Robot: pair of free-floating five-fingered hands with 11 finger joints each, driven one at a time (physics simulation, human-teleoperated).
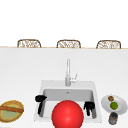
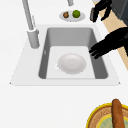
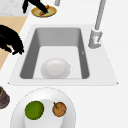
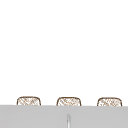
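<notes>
The sink [image 1: 50, 83] has a white bowl [image 2: 72, 63] lying on its floor. The left hand [image 1: 40, 99] and right hand [image 1: 89, 106] hang over its front rim, fingers loose and apart, holding nothing. This looks like an approach to the bowl, and a grasp would call for dipping into the basin.

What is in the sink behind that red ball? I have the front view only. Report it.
Observer: From the left side, a white bowl lies on the basin floor.
Operator: Tell me whether a hand touches it.
Observer: No. The left hand hovers over the front edge of the sink, fingers relaxed, apart from the bowl.
Operator: Now the right hand.
Observer: From the right side, the right hand hangs at that same front edge, holding nothing, clear of the bowl.
</notes>
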